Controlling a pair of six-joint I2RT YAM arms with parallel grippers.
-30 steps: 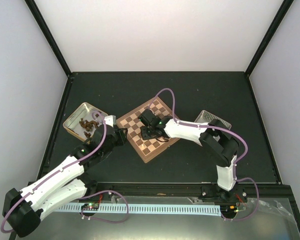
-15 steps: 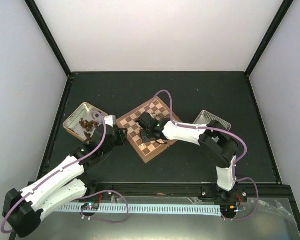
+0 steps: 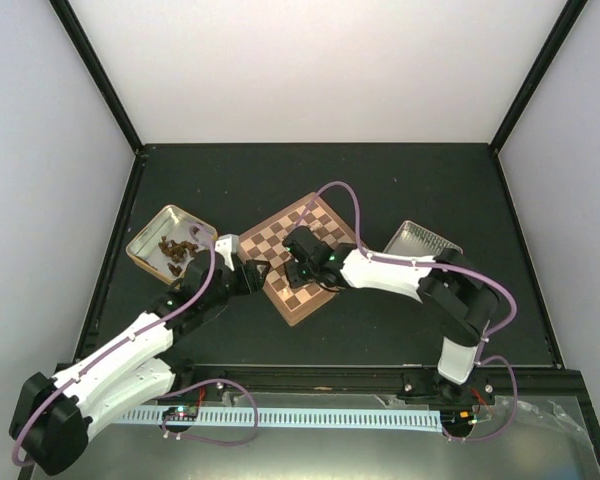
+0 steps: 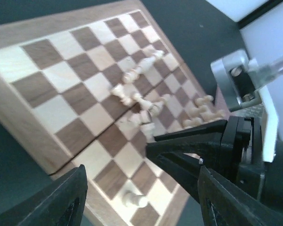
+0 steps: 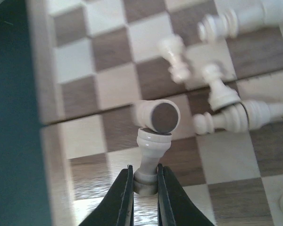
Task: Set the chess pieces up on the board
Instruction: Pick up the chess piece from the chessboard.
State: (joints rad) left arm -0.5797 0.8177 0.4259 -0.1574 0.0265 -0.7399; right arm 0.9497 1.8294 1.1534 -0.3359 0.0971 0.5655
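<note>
The board (image 3: 325, 222) lies turned like a diamond in the middle of the table. Several cream chess pieces (image 4: 140, 101) lie toppled in a heap on its squares. My right gripper (image 5: 145, 181) is shut on the head of one cream piece (image 5: 150, 149), whose base touches another lying piece (image 5: 158, 116). In the top view the right gripper (image 3: 298, 270) is over the board's near-left part. My left gripper (image 4: 141, 200) hangs open over the board's (image 4: 47, 70) left edge, with a single lying piece (image 4: 134, 200) below the gap, untouched. The left gripper (image 3: 257, 277) is at the board's left edge.
A tin (image 3: 146, 238) holding dark brown pieces stands left of the board, just behind my left arm. A second metal tin (image 3: 425, 240) sits to the right of the board. The two grippers are close together; the right one's black fingers (image 4: 193, 143) show in the left wrist view.
My right gripper has closed on a cream piece. My left gripper has moved right to the board's edge and opened wider.
</note>
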